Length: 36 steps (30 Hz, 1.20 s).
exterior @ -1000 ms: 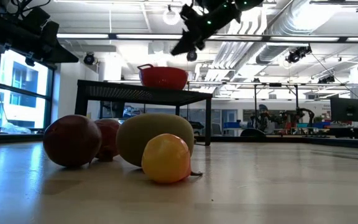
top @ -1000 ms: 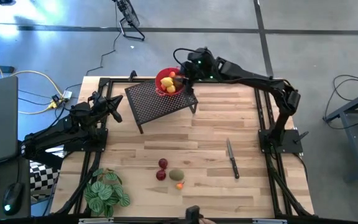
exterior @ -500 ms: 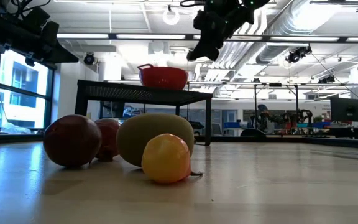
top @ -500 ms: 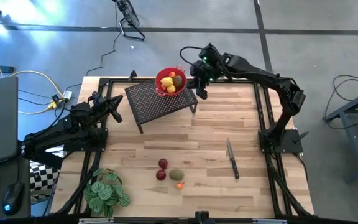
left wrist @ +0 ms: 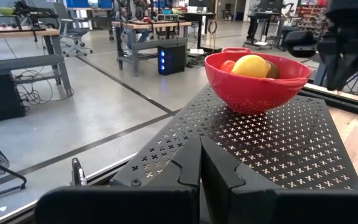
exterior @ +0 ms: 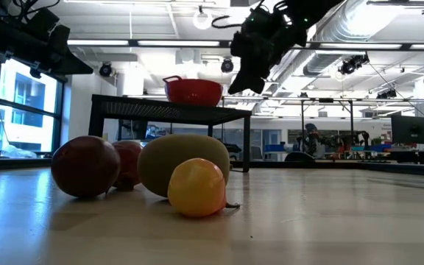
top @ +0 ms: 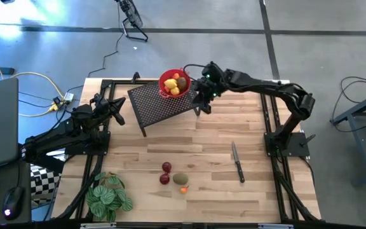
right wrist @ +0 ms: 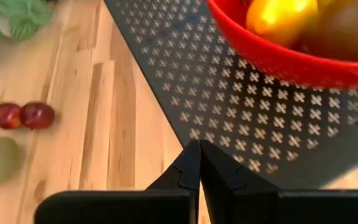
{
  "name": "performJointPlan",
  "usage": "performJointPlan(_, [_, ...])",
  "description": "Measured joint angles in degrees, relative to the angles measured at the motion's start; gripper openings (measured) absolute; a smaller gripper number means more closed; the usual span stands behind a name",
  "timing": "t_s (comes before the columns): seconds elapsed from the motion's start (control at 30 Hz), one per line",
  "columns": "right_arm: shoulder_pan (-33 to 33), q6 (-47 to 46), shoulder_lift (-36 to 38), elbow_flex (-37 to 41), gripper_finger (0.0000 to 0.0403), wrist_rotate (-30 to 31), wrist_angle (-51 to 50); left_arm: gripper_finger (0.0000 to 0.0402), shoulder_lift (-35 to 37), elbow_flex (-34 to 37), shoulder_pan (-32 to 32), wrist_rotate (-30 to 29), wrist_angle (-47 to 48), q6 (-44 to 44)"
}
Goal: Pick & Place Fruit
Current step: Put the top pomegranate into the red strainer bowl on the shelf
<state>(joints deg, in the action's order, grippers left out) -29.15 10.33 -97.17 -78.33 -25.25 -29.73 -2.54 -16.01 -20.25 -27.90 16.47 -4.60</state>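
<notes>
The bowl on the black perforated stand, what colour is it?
The bowl is red, seen best in the left wrist view, with yellow fruit inside.

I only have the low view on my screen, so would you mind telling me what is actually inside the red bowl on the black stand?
Observer: The red bowl holds yellow fruit and a brown piece.
Operator: Thank you. Is the right gripper carrying anything?
Observer: No, the right gripper is shut and empty, beside the bowl, above the stand's edge.
Operator: And what else lies on the table?
Observer: A knife lies right of the loose fruit, and a leafy plant sits at the near left corner.
</notes>
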Motion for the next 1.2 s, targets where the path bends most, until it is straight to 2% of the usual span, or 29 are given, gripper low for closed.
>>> performJointPlan(0.23, [1.41,-5.18,9.70,12.66,0.0002,6.88,12.44,0.0000,0.01,0.00,0.00,0.33,0.00,-0.18])
performJointPlan(0.37, [1.41,-8.55,17.50,20.65,0.0002,7.49,18.81,0.0000,-0.01,0.00,-0.01,0.37,-0.02,-0.32])
performJointPlan(0.5, [1.43,-12.43,25.37,29.10,0.0002,9.58,26.48,0.0000,-0.01,0.00,0.02,0.39,-0.04,-5.05])
performJointPlan(0.63, [1.41,-16.97,32.33,38.14,0.0002,13.20,37.04,0.0000,-0.01,0.00,0.00,0.44,-0.04,-9.26])
performJointPlan(0.73, [1.41,-20.55,35.99,45.06,0.0002,14.83,48.76,0.0000,-0.01,0.00,0.00,0.50,-0.07,-10.13])
performJointPlan(0.97, [1.41,-22.65,37.83,57.44,0.0002,14.83,72.21,0.0000,-0.01,0.00,-0.01,0.50,-0.09,-10.73])
performJointPlan(1.1, [1.29,-22.55,37.84,59.65,0.0002,14.65,73.71,0.0000,-0.01,0.00,-0.01,1.26,-0.36,-10.92])
performJointPlan(1.2, [0.48,-21.77,38.24,59.85,0.0002,13.67,72.38,0.0000,-0.01,0.00,-0.01,5.01,-1.87,-10.87])
